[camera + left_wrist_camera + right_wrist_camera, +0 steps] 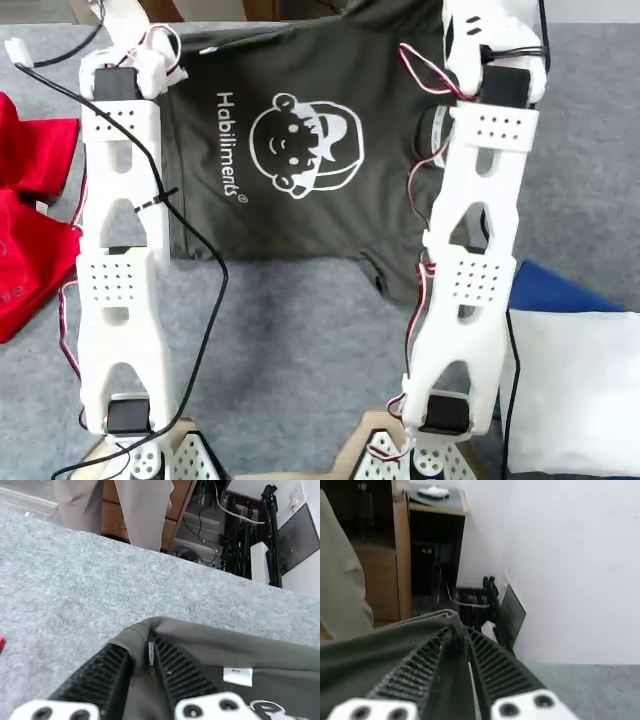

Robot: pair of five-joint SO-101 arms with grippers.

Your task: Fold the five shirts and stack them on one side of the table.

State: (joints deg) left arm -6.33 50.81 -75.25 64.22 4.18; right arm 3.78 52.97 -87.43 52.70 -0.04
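Note:
A dark olive shirt (pixel 290 150) with a white cartoon print lies spread between the two arms at the far half of the grey table. My left gripper (pixel 150 652) is shut on the olive shirt's (pixel 210 645) far left edge, pinching a fold well above the carpet. My right gripper (pixel 462 637) is shut on the olive shirt's (pixel 380 645) far right edge and holds it lifted off the table. Red shirts (pixel 30 230) lie bunched at the left edge. A white shirt (pixel 575 390) sits folded on a blue one (pixel 550 290) at the right.
The table is covered in grey carpet (pixel 290 370), bare in the near middle between the arm bases. A black cable (pixel 190 230) runs across the left arm and the shirt's near left corner. A person's legs (pixel 125 510) stand beyond the far table edge.

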